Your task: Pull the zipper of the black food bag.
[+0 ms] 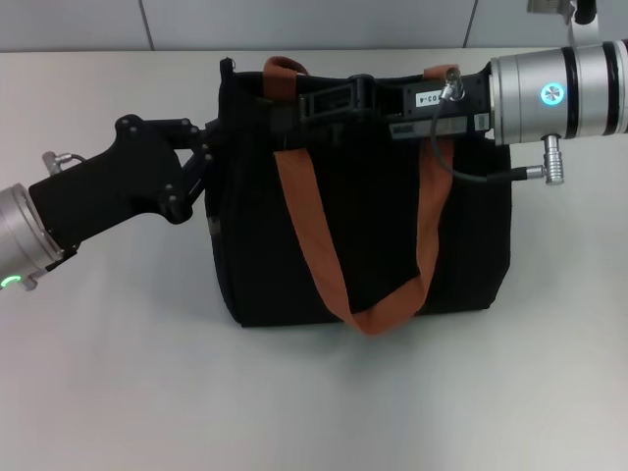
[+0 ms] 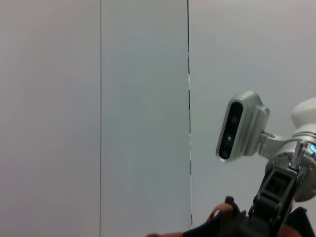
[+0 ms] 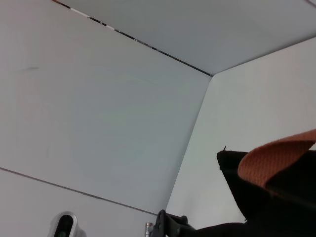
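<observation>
bag: black food bag (image 1: 363, 235) centre of head view, standing on white desk (image 1: 314, 402); orange-brown strap handles (image 1: 314, 245) hang down its front in a loop
zipper: along bag's top edge, upper centre of frame; pull hidden under right claw, can't make it out
right claw: right claw (image 1: 309, 103) reaches in from upper right, lying across bag top near its left end, by strap; released or clenched: cannot tell
left claw: left claw (image 1: 208, 157) comes from left middle of frame, tips against bag's left side near top corner; clenched on bag
wrist views: mostly wall; bag corner and strap lower right in right wrist view (image 3: 256, 192)
</observation>
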You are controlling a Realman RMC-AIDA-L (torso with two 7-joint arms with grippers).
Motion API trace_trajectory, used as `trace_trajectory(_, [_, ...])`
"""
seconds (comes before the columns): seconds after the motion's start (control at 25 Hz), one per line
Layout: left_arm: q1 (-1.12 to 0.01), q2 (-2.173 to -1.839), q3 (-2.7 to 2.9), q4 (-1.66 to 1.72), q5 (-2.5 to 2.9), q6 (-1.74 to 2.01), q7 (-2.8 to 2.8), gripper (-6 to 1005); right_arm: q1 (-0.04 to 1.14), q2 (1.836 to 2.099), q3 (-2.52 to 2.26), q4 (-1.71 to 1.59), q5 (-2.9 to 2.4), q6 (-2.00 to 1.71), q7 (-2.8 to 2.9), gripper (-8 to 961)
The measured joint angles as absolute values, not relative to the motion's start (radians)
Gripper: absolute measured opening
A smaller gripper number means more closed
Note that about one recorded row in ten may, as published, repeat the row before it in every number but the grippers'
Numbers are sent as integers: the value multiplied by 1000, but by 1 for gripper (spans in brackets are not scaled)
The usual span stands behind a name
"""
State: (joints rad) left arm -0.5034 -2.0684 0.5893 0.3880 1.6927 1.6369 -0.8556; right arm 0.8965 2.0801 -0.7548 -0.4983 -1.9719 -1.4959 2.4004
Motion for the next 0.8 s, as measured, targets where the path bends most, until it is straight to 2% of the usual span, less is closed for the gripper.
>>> trace_trajectory(0.16, [-504,-2067,595,389,1687,1646,-861,29,896,2080,-756,-499,-1972,-1493,2389,438])
trace_trajectory(0.36, [-509,-2067,597,389,1686,1647,-862,30,896,2081,-760,-499,-1955,-1491,2385,276])
trace_trajectory(0.56, [-513,-2069,599,388,1686,1651,-863,30,896,2081,-767,-496,-1953,-1485,2385,274])
trace_trajectory(0.8, [-515,-2069,600,388,1686,1667,-863,30,898,2082,-773,-492,-1952,-1472,2370,219])
